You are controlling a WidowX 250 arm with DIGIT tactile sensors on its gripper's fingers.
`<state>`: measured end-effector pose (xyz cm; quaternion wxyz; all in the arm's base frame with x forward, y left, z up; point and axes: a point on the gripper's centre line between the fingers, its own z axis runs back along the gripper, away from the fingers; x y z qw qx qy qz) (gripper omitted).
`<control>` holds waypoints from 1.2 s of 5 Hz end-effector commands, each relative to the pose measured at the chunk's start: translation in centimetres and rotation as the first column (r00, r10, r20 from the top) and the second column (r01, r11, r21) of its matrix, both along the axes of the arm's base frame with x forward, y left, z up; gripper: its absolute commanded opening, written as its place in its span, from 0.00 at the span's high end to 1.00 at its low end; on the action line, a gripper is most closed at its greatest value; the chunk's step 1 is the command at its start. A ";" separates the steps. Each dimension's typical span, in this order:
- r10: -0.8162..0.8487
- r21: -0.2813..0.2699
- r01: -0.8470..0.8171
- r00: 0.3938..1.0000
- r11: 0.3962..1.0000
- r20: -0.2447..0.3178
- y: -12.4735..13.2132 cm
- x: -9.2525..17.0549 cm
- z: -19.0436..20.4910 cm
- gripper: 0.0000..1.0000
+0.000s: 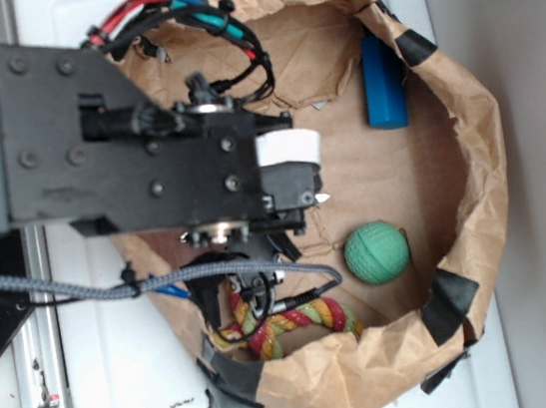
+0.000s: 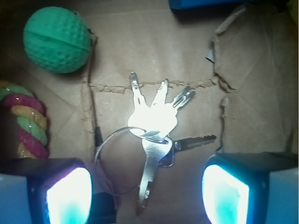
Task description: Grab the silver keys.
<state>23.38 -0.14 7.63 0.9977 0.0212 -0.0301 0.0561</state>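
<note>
The end effector (image 2: 147, 196) hung spread wide above the silver keys (image 2: 154, 135), which lay on the brown paper bag (image 2: 140, 42) floor between its fingers; approach looked done, and next called for descending and closing.

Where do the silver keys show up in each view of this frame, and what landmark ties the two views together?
Exterior: the silver keys are mostly hidden under the arm; only a small glint at about, too small to be sure.
Wrist: the silver keys lie at centre on the brown paper, fanned out, between the two fingers of the open claw.
Shared landmark: the green ball, lying apart from the keys.
</note>
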 end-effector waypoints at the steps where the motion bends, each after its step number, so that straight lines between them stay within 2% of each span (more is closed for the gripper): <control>1: 0.007 0.024 -0.008 1.000 1.000 0.027 -0.7 1.0 -1.0 0.00; 2: 0.002 0.027 -0.003 1.000 1.000 0.010 -0.9 0.9 -1.6 0.00; 3: 0.001 0.024 -0.002 1.000 1.000 0.021 -1.0 1.0 -1.9 0.00; 5: -0.007 0.024 0.007 1.000 1.000 -0.011 -1.4 0.6 -3.6 0.00; 6: -0.001 0.047 0.002 1.000 0.999 -0.023 -1.2 0.9 -4.6 0.00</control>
